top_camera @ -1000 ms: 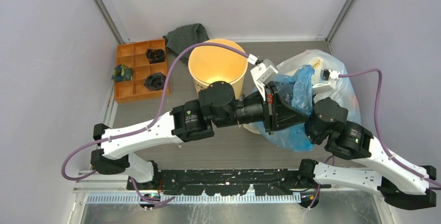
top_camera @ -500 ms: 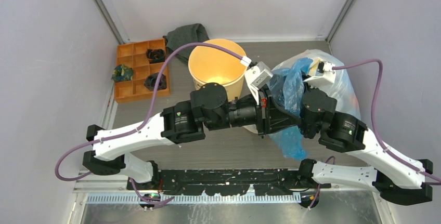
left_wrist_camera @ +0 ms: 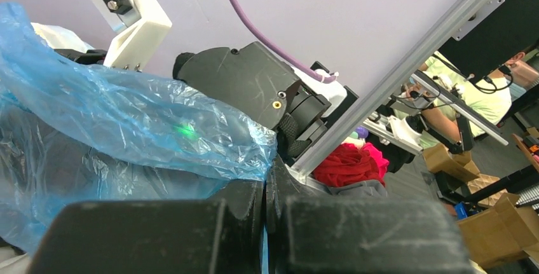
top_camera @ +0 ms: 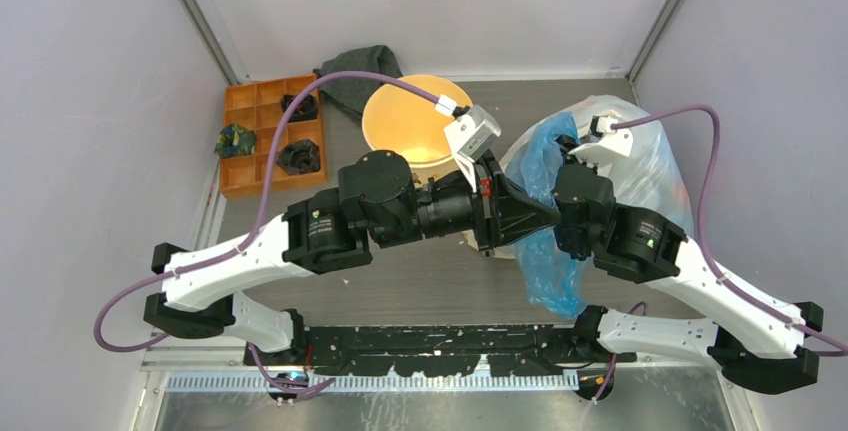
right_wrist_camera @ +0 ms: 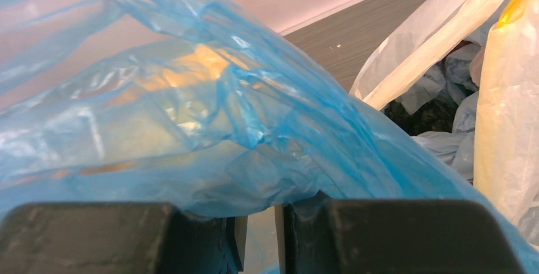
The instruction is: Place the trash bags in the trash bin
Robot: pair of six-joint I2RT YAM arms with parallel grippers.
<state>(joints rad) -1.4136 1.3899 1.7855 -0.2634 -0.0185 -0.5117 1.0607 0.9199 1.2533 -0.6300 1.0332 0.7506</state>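
The light-blue trash bag (top_camera: 545, 251) hangs between my two grippers, just right of the cream-yellow trash bin (top_camera: 405, 121). My left gripper (top_camera: 547, 213) reaches across from the left and is shut on the bag's film; in the left wrist view the left gripper (left_wrist_camera: 265, 191) pinches a thin blue edge, with the bag (left_wrist_camera: 127, 121) spread to its left. My right gripper (top_camera: 560, 231) meets it from the right. In the right wrist view the right gripper (right_wrist_camera: 259, 213) shows a narrow gap with the bag (right_wrist_camera: 254, 115) draped over its fingertips. The left arm hides the bin's near side.
A large whitish-clear sack (top_camera: 650, 166) with yellow patches lies at the right, also in the right wrist view (right_wrist_camera: 502, 83). An orange compartment tray (top_camera: 245, 173) with dark items sits at the left. A grey cloth (top_camera: 355, 69) lies behind the bin. Walls close in on both sides.
Both grippers have moved left toward the bin, carrying the blue bag with them. The bag now hangs down longer below the grippers.
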